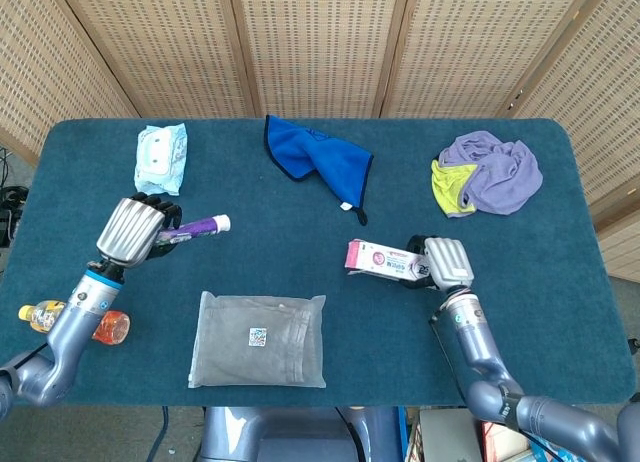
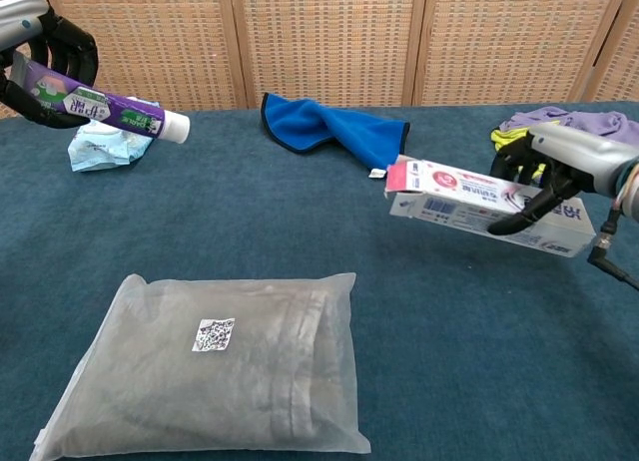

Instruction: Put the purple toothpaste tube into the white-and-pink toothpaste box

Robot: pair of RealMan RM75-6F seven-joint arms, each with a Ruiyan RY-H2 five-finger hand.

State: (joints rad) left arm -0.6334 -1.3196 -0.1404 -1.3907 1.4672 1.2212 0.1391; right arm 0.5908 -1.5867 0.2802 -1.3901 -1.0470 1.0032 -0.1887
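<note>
Above the table, left hand grips the purple tube; right hand's fingers clasp the box; writing unreadable

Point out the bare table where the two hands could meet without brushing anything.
The widest free patch is mid-table: below the blue cloth, above the grey bag, between the purple tube in the left hand and the box in the right hand. The back edge is crowded.
</note>
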